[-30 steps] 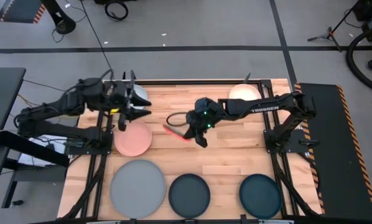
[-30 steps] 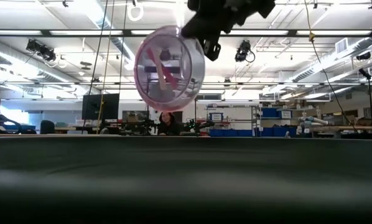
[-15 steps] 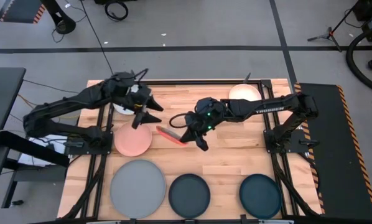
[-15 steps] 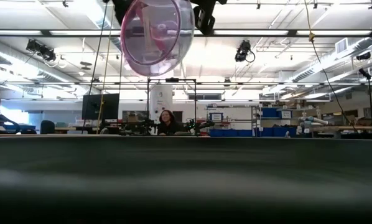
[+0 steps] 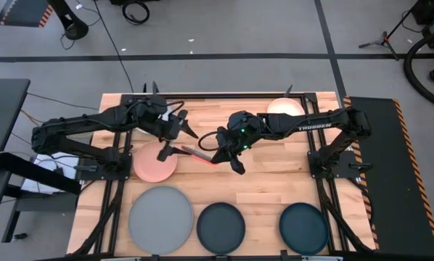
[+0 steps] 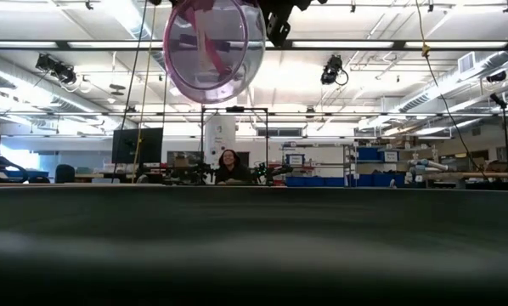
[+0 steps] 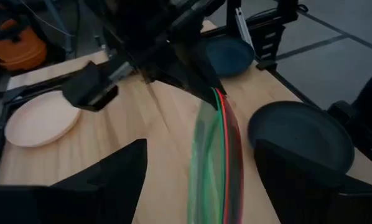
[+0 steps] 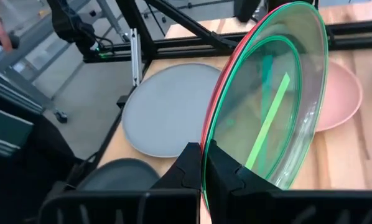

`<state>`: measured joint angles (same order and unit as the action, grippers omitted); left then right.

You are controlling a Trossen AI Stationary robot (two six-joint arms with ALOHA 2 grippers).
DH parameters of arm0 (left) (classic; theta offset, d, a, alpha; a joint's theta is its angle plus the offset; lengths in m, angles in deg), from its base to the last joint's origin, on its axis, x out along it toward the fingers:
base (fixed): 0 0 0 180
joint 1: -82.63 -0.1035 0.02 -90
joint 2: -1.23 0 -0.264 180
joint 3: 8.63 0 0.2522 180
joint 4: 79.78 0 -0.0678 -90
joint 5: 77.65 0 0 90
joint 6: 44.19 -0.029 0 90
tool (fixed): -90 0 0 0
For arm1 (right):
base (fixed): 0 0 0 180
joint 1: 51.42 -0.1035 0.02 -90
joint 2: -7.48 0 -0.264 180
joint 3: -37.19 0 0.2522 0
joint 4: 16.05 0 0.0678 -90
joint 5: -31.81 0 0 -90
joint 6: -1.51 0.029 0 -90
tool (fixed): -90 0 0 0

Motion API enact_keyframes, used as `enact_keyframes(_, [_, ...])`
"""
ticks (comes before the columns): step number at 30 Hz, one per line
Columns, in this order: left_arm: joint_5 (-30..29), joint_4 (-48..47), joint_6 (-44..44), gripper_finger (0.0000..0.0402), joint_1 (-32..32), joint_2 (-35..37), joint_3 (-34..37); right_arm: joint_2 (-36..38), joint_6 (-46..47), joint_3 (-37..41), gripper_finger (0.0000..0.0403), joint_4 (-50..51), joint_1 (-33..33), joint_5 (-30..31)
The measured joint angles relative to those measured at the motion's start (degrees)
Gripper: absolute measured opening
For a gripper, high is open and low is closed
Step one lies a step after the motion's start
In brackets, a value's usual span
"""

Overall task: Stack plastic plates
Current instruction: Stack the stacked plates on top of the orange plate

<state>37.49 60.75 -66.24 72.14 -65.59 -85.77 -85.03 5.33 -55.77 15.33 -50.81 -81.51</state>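
Green plate (image 8: 267, 112) behind red plate (image 8: 212, 127), wrist views only.

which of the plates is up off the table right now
The round red plastic plate, held on edge in the right tool above the table's middle. The salmon pink, large grey, two dark teal and cream plates all lie flat.

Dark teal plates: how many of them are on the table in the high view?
2, both at the near edge: one dark teal plate in the middle beside the grey plate, the other dark teal plate toward the right.
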Motion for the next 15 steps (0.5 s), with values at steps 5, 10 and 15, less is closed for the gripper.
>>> enact_keyframes(5, [0.0,-0.4,0.3,0.0298,2.1,-1.7,0.0,0.0,-3.5,0.0,0.0009,-1.8,0.2,0.8])
enact_keyframes(10, [-2.1,-1.6,-0.1,0.0297,3.9,-2.4,0.0,0.0,-5.0,0.0,0.0009,-3.0,0.1,0.7])
enact_keyframes(15, [-7.5,-4.4,-6.1,0.0279,6.2,-2.3,0.0,0.0,-5.0,0.0,0.0009,-3.0,0.1,0.7])
